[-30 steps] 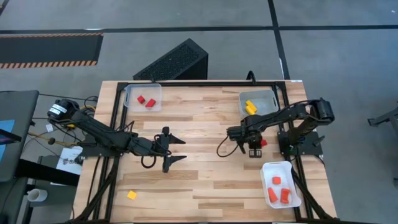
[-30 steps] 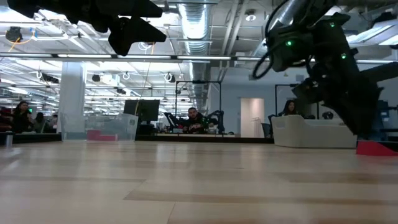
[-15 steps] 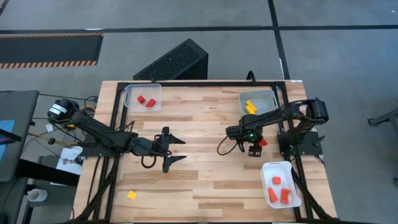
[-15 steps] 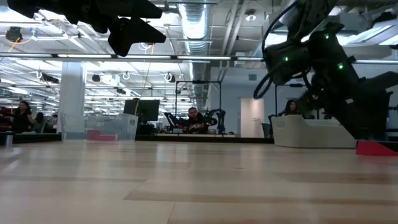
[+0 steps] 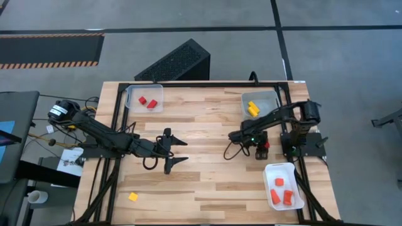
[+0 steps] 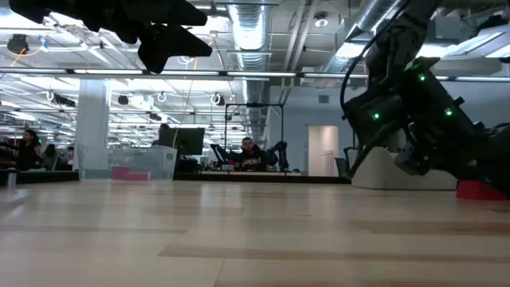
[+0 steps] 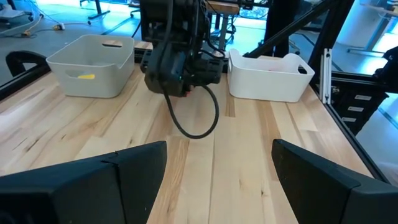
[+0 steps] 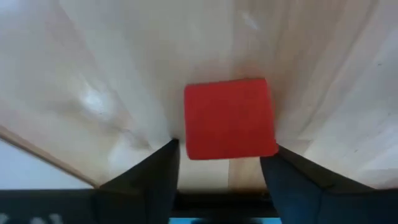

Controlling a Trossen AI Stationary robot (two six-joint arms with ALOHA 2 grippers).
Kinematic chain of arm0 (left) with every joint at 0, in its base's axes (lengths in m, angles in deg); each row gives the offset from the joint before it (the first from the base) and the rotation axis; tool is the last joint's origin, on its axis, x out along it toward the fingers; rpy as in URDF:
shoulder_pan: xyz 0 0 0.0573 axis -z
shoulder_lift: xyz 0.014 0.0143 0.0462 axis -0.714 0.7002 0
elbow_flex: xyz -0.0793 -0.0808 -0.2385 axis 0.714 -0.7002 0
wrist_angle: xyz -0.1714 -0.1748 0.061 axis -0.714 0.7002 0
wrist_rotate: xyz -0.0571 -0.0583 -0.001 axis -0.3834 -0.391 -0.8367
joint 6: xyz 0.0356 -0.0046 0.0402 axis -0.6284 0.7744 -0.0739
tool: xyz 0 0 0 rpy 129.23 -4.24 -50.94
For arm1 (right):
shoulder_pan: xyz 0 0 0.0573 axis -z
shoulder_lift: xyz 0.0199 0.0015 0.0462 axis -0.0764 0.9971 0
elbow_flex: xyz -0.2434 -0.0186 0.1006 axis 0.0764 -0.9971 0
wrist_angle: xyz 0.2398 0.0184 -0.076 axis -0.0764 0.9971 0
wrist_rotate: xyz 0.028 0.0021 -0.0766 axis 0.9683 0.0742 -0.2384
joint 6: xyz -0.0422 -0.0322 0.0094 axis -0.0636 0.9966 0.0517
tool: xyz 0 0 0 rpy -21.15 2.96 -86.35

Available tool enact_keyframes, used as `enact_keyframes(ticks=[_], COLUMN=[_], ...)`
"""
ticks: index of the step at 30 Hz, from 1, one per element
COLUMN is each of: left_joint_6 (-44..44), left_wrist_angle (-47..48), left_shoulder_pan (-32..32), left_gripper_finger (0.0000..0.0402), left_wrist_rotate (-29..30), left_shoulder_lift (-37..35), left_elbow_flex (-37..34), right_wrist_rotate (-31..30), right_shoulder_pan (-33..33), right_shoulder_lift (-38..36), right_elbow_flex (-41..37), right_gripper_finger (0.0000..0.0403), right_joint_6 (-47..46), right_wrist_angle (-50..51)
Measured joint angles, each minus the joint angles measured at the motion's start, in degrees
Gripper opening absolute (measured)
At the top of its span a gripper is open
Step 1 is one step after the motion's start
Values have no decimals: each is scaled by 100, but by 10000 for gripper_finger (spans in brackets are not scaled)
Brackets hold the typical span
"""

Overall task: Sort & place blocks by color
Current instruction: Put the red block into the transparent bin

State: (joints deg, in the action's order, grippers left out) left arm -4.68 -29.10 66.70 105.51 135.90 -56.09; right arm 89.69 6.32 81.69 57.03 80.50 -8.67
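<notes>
Right pincer [image 8: 221,171] down at worktop [image 5: 207,125] 3 o'clock edge, fingers released, straddling red block [image 8: 229,118], not gripping. Left pincer [image 5: 178,150] spread wide, empty, hovering near centre. Yellow block [image 5: 132,196] lying at 7 o'clock corner.

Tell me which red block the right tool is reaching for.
The loose red block on the table, between the right tool's open fingers; the other red blocks sit in a tray.
</notes>
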Motion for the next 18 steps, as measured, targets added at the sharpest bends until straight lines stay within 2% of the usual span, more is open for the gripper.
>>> enact_keyframes(ticks=[10,18], left_joint_6=[0,0], left_wrist_angle=[33,24], left_shoulder_pan=[0,0], left_gripper_finger=[279,279], left_wrist_rotate=[2,2], left_shoulder_lift=[0,0], left_elbow_flex=[0,0], right_wrist_rotate=[80,181], right_shoulder_pan=[12,-43], right_shoulder_lift=[-494,-1041], right_elbow_flex=[28,44], right_gripper_finger=[117,114], right_joint_6=[-88,-373], right_wrist_angle=[-341,-721])
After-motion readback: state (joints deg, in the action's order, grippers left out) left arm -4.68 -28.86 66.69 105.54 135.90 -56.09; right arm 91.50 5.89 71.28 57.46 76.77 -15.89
